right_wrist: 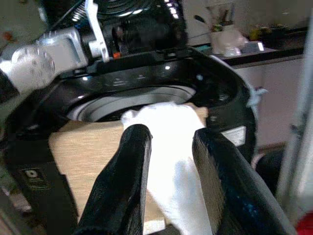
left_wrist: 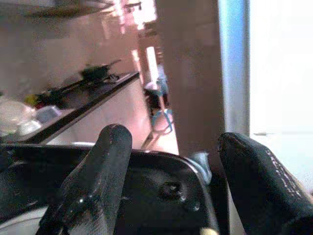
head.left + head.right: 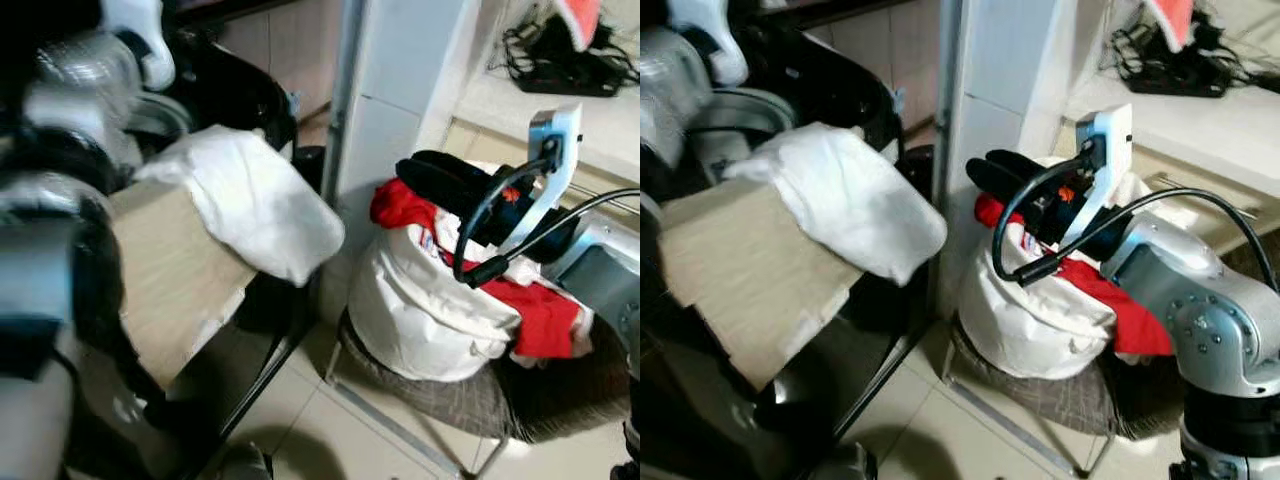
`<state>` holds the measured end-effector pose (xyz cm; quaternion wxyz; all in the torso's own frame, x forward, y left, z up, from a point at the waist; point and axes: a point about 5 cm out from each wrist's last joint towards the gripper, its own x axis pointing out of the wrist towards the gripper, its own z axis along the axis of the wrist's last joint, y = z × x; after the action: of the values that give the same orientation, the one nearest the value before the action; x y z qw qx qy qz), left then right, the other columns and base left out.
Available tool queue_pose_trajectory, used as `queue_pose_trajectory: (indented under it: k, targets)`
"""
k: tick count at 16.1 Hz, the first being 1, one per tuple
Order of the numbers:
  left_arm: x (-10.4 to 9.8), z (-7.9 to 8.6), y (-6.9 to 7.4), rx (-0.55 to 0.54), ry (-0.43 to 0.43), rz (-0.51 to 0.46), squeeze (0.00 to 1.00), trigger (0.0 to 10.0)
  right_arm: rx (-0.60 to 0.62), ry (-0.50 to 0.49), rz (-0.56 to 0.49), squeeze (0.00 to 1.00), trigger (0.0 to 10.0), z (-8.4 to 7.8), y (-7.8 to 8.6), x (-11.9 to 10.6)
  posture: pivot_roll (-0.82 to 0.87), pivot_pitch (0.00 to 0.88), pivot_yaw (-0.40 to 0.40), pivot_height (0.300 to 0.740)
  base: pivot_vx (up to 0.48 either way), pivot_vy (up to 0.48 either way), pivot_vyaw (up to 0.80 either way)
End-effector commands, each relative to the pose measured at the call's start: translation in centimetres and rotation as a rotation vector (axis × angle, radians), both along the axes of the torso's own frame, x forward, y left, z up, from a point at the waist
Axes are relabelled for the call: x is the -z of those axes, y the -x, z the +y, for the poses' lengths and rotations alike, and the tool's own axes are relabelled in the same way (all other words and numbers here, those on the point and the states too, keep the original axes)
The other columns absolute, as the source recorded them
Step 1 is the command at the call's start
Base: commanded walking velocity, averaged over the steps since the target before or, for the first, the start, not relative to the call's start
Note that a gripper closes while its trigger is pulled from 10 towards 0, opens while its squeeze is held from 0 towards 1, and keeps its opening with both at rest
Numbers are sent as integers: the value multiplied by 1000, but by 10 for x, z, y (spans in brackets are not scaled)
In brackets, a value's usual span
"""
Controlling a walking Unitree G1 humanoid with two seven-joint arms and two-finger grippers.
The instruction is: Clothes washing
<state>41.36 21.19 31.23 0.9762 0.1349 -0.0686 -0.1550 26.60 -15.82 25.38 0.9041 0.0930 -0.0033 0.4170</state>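
- Nearest the camera is the robot's left arm [image 3: 40, 270], big, silver and blurry.
- Behind it is a black washing machine [image 1: 215, 93] with its round drum open at the top.
- On the machine's edge lies a tan piece of cardboard, and a white cloth [image 3: 250, 200] lies on top of it, hanging over the side.
- On the robot's right stands a white laundry bag [image 3: 420, 310] on a low stool with a gray woven seat [image 3: 440, 400].
- Red clothes [image 3: 535, 310] spill out of the top of the bag.
- The right gripper [image 1: 168, 166] hangs just above the bag, fingers a little apart, gripping nothing.
- The left gripper [image 2: 171, 186] is up by the machine's black rim, fingers wide apart and holding nothing.
- A small label [image 1: 232, 135] is on the machine's front, but its writing is too tiny to read.
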Motion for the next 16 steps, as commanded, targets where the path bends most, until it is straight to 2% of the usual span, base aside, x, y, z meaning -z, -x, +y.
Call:
queue_pose_trajectory:
  k: [1, 2, 3, 4, 5, 6, 8, 9, 11, 12, 13, 14, 16]
  targets:
    - [13, -6, 1, 23, -49, 14, 0, 10000, -4, 34, 0, 0, 10000, 1, 3, 3, -54, 33, -25, 740, 0, 0, 0]
    - [21, -19, 5, 93, 54, -6, 0, 10000, 31, 113, -2, 0, 10000, -2, 4, 8, -60, 35, -16, 740, 0, 0, 0]
    - [24, -26, 12, 125, 109, -49, 0, 10000, 94, 167, -5, 0, 10000, -7, 2, 13, -66, 35, -13, 740, 0, 0, 0]
    - [29, -29, 15, 121, 133, -43, 0, 10000, 140, 182, -19, 0, 10000, -9, 0, 13, -71, 34, -12, 740, 0, 0, 0]
    - [39, -33, 19, 98, 128, -9, 0, 10000, 193, 159, -51, 0, 10000, -9, -2, 11, -72, 34, -12, 740, 0, 0, 0]
    - [45, -45, 33, 94, 137, -96, 0, 10000, 261, 106, -60, 0, 10000, -8, -2, 11, -70, 34, -14, 740, 0, 0, 0]
    - [49, -51, 41, 93, 160, -106, 0, 10000, 290, 92, -71, 0, 10000, -7, -1, 12, -67, 31, -14, 740, 0, 0, 0]
    - [56, -59, 54, 77, 185, -115, 0, 10000, 354, 124, -77, 0, 10000, -9, 1, 19, -66, 27, -12, 740, 0, 0, 0]
    - [63, -72, 82, 83, 205, -167, 0, 10000, 500, 117, -105, 0, 10000, -8, 4, 28, -63, 30, -10, 740, 0, 0, 0]
    - [71, -79, 92, 99, 210, -161, 0, 10000, 531, 113, -106, 0, 10000, -6, 6, 32, -63, 31, -11, 740, 0, 0, 0]
    - [76, -83, 96, 116, 211, -141, 0, 10000, 553, 108, -88, 0, 10000, -7, 7, 35, -62, 30, -13, 740, 0, 0, 0]
    - [86, -91, 107, 117, 192, -122, 0, 10000, 609, 127, -87, 0, 10000, -12, 9, 41, -63, 30, -14, 740, 0, 0, 0]
    - [95, -99, 117, 123, 173, -96, 0, 10000, 629, 158, -82, 0, 10000, -14, 13, 49, -66, 36, -14, 740, 339, 0, 0]
